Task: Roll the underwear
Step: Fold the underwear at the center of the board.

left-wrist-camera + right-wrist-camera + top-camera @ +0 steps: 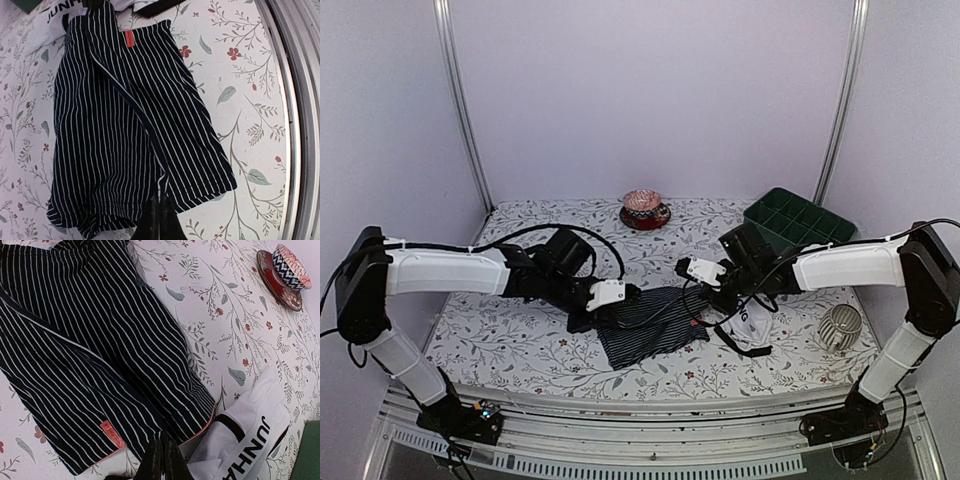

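Black underwear (645, 335): black with thin pale stripes and a small red tag (113, 434). It lies spread out in the middle of the bench (500, 345), between the two arms.
White underwear (240, 440): white, with a black band and black letters. It is crumpled and touches the black pair's right end.
Left gripper (156, 220): closed tight, pinching the black pair's hem.
Right gripper (162, 460): closed tight, pinching its edge by the tag.

soft matt cloth underwear (125, 140) lies on smooth printed tablecloth (240, 100).
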You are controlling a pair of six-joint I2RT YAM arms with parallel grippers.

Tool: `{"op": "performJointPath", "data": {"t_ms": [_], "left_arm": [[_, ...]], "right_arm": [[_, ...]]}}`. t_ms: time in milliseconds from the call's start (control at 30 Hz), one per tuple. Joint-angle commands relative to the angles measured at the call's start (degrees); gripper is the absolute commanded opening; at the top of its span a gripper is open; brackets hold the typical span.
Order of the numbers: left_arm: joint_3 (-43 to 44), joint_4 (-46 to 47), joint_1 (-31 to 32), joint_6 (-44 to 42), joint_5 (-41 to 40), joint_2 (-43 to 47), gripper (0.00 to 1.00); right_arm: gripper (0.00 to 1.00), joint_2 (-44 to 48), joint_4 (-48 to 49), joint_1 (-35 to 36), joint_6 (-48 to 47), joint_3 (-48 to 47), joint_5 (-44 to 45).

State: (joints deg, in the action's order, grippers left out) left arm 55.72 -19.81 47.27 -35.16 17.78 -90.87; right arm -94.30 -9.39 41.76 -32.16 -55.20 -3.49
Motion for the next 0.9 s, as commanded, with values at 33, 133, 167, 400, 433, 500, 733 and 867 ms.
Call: {"op": "performJointPath", "data": {"t_ms": [33,133,167,400,433,500,733,867], "left_arm": [[-1.2,-2.1,1.9,0.1,1.1,-0.7,0.0],[-1.6,-2.2,2.7,0.3,0.2,-1.6,0.0],[-1.8,-2.2,2.8,0.4,0.1,-1.9,0.0],[-2.2,-2.2,3.2,0.8,0.2,-3.8,0.0],[-2.4,-2.2,3.3,0.8,0.3,-3.9,0.0],[-2.7,-2.2,3.3,0.6,0.5,-3.8,0.0],[-3.7,-2.7,3.7,-0.4,1.9,-2.8,0.0],[-4.0,-2.7,3.8,-0.4,2.3,-2.9,0.0]], "right_arm": [[0.02,-0.8,-1.8,2.8,2.8,1.6,1.6],[0.02,-0.2,-1.6,3.8,3.9,2.8,2.3],[0.02,0.0,-1.4,4.4,4.2,3.2,2.4],[0.02,0.0,-2.4,5.6,5.6,3.4,4.9],[0.02,0.0,-2.5,5.6,5.7,3.5,5.0],[0.02,-0.1,-2.7,5.7,6.1,3.7,5.5],[0.03,-0.4,-3.4,6.0,7.5,4.2,5.9],[0.03,-1.0,-4.0,6.3,8.2,4.2,5.9]]}}
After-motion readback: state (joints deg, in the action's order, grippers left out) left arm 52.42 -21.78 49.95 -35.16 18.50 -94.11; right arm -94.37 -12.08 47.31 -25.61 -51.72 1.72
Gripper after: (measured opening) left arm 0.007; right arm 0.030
